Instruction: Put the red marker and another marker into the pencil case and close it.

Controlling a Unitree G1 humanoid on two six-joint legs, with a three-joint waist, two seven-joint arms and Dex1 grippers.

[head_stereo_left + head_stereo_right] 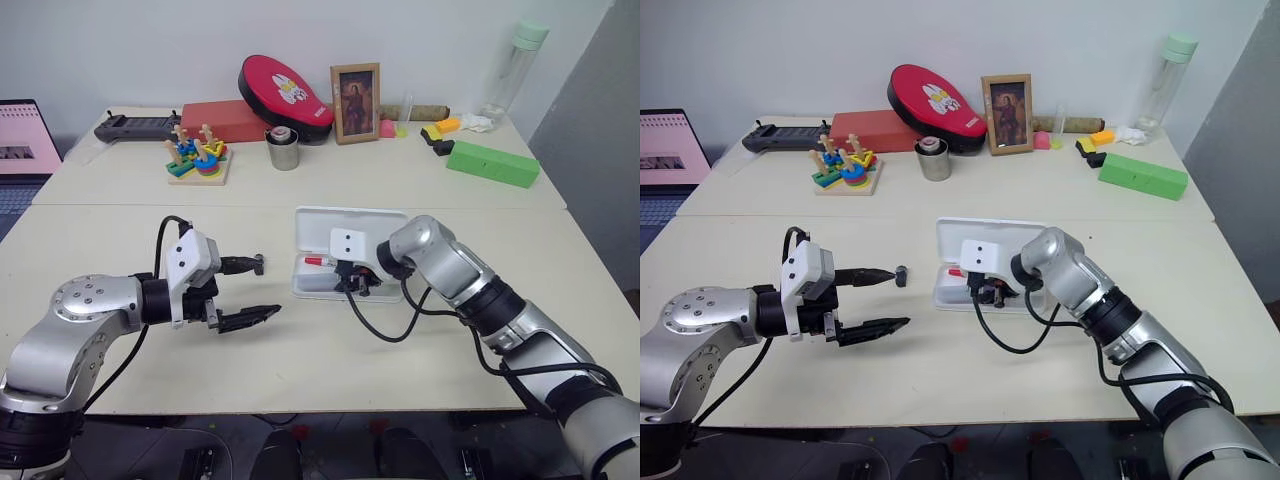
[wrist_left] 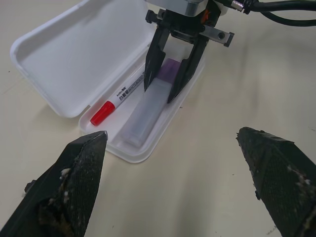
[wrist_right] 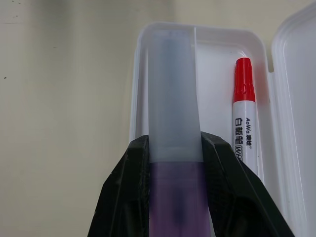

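The white pencil case lies open on the table, its lid flat behind the tray. The red marker lies in the tray along the hinge side, red cap toward the tray's left end. Beside it, the pale purple marker sits low in the tray, parallel to the red one. My right gripper is shut on its purple end, and the right wrist view shows both fingers clamping the barrel. My left gripper hovers wide open to the left of the case, holding nothing.
A green block, a clear bottle, a picture frame, a metal cup, a stacking toy and a laptop stand along the back. My right arm's black cable loops on the table before the case.
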